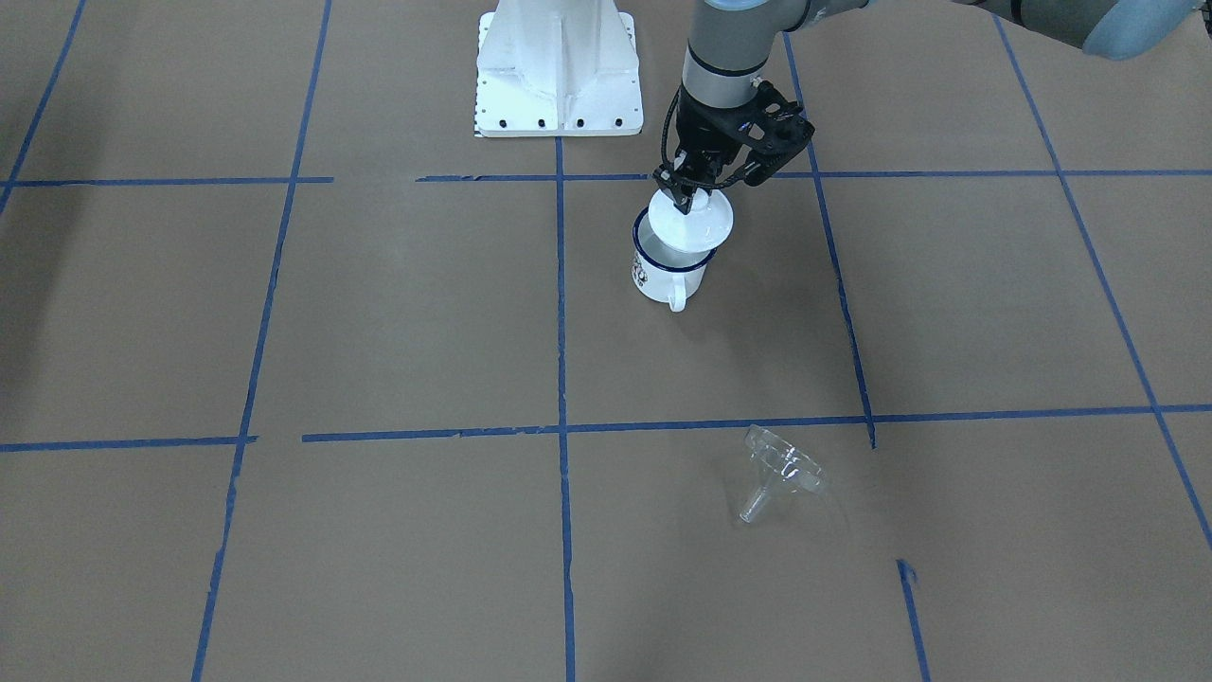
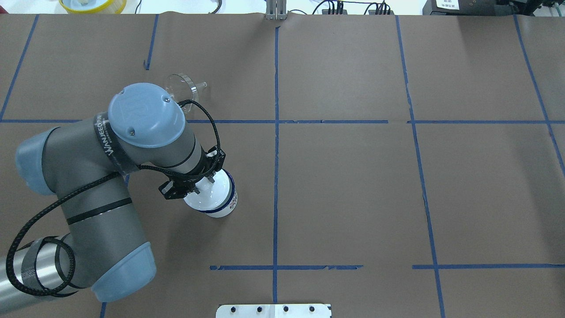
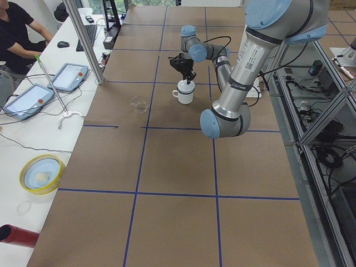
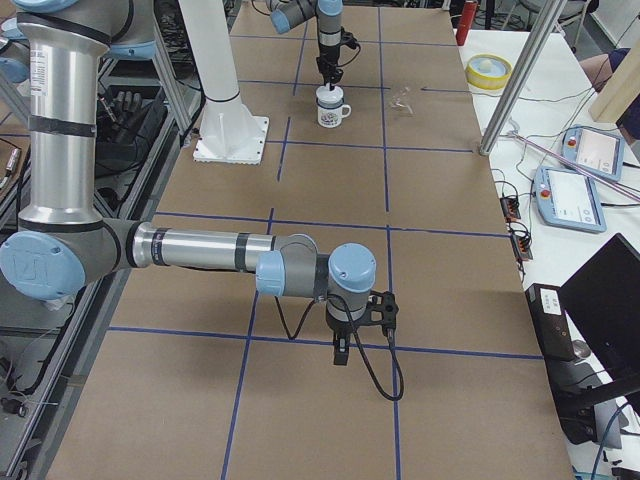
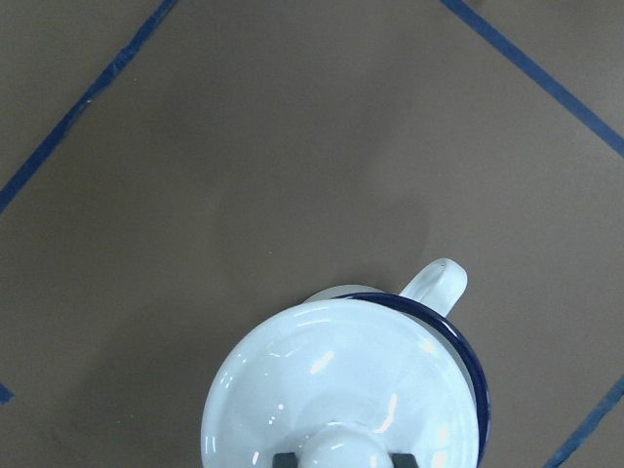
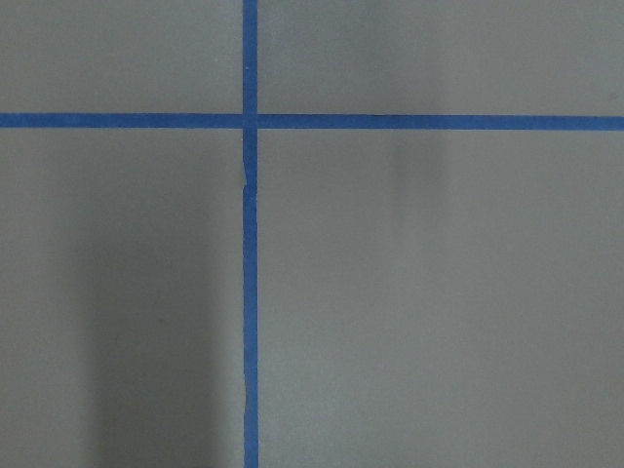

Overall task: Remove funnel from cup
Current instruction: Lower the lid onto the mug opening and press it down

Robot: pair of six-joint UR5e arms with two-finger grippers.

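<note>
**Funnel's out of the mug, lid's the thing in hand now**

Nearest in the front camera, the small clear ribbed plastic funnel (image 1: 781, 471) lies on its side on the brown paper-covered table (image 1: 379, 332), well apart from the white enamel mug with the dark blue rim (image 1: 663, 275) farther back. The left gripper (image 1: 684, 194) is clamped on the knob of the round white lid (image 1: 699, 223), which sits skewed over the mug's mouth. My worry is that the lid edge snags the rim and drags or tips the mug, or that the round knob slips out. The right gripper (image 4: 340, 350) is way off, can't tell if it's open or closed.
</note>
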